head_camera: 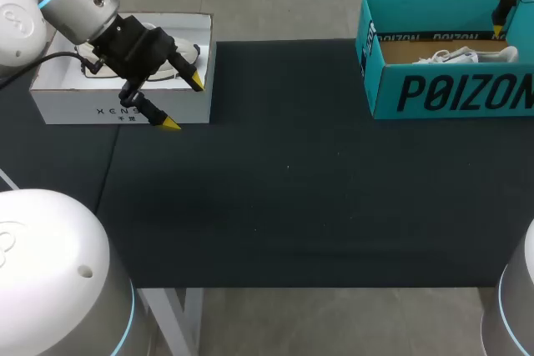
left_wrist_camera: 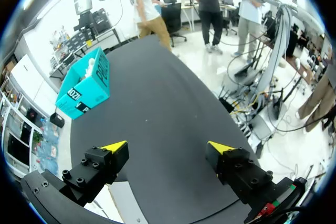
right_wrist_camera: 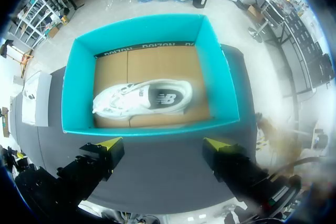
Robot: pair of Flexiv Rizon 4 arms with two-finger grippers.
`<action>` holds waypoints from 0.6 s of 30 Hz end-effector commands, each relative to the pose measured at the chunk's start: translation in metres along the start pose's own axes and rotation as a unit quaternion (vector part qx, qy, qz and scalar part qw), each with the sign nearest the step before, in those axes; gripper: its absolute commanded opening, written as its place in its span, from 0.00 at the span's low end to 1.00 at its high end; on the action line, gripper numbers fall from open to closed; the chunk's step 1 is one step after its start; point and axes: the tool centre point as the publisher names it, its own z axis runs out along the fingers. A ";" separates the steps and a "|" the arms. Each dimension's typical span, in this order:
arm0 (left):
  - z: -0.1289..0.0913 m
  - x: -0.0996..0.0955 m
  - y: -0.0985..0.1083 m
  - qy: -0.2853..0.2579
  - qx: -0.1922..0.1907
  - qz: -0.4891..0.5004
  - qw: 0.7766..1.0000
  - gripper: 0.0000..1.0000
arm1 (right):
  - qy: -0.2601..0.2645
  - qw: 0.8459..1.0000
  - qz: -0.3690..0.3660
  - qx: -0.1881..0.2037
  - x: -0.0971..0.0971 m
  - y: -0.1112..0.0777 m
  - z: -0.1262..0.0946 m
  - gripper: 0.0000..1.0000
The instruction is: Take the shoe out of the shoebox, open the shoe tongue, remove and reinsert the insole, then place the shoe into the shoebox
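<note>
While our right end effector point(right_wrist_camera: 163, 144) hovers, spread apart, over the shoebox point(right_wrist_camera: 152, 128), we risk snagging its wall before reaching the shoe point(right_wrist_camera: 142, 98).

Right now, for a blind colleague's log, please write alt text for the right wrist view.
A white lace-up sneaker lies inside an open teal cardboard shoebox. The open right gripper hovers over the box.

A white box point(head_camera: 71, 99) with an open top sits on the far left side of the dark worktop point(head_camera: 292, 198).
</note>
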 end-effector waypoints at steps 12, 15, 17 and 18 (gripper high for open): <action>-0.081 -0.012 0.091 0.180 -0.118 0.293 0.932 1.00 | 0.000 1.000 0.000 0.000 0.000 0.001 0.001 1.00; -0.095 -0.015 0.124 0.198 -0.110 0.319 0.920 1.00 | 0.000 1.000 0.000 0.000 0.000 0.001 0.001 1.00; -0.104 -0.015 0.143 0.199 -0.101 0.340 0.914 1.00 | 0.000 1.000 0.000 0.000 0.000 0.001 0.001 1.00; -0.109 -0.016 0.153 0.199 -0.101 0.346 0.911 1.00 | 0.000 1.000 0.000 0.000 0.000 0.001 0.001 1.00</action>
